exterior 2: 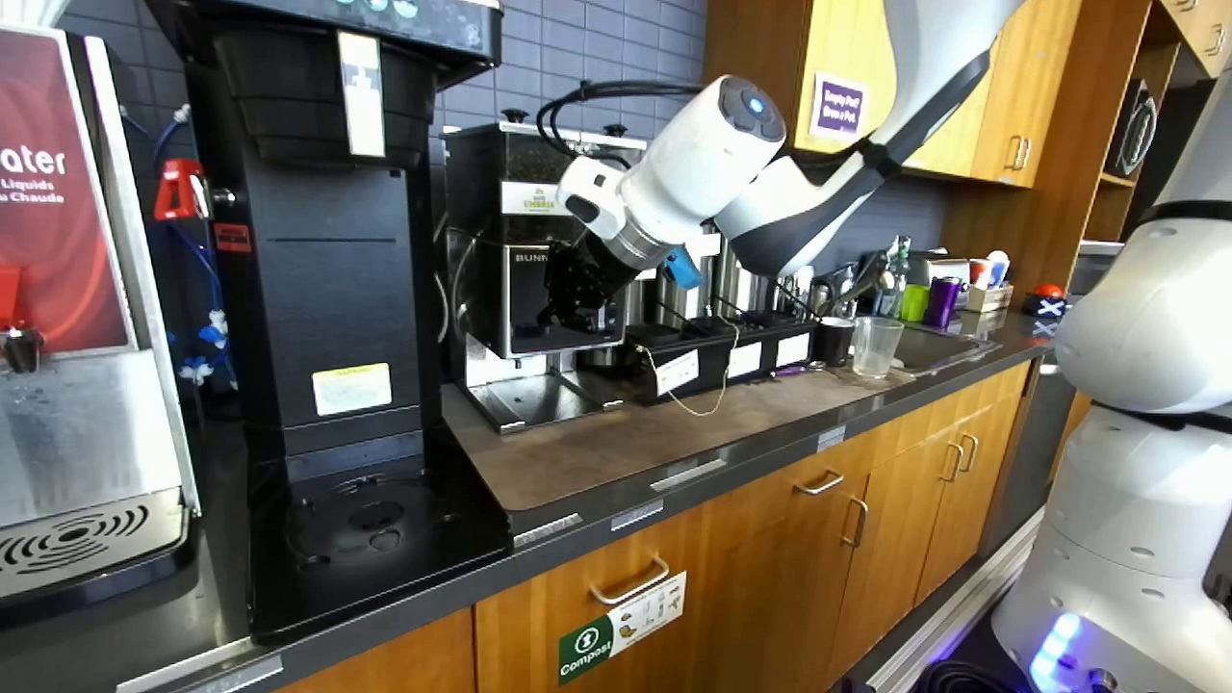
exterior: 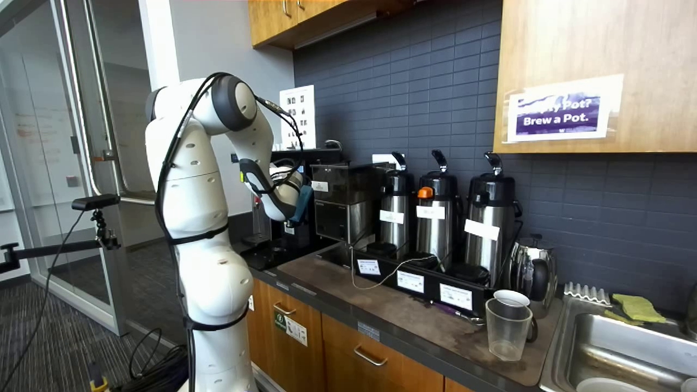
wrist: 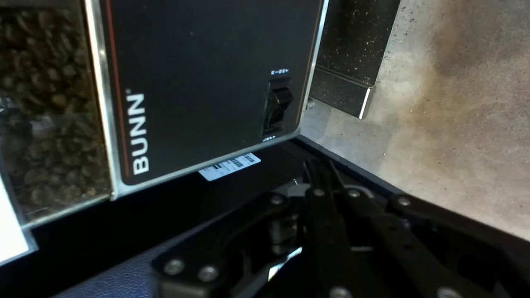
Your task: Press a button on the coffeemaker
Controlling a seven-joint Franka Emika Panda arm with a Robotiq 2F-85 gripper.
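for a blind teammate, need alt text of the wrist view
A boxy, black-fronted, metal-edged BUNN machine fills the upper left, with a small black rocker switch near its lower right corner. Black metal jaws, shut together, stand at the bottom, apart from the switch; dark coffee beans show at left, a brown-stained grey countertop at right.

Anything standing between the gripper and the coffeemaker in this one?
Nothing visible does: open space separates the gripper from the coffeemaker, and the BUNN grinder stands alongside that gap. The coffeemaker's top panel is partly cropped, so button access is unclear.
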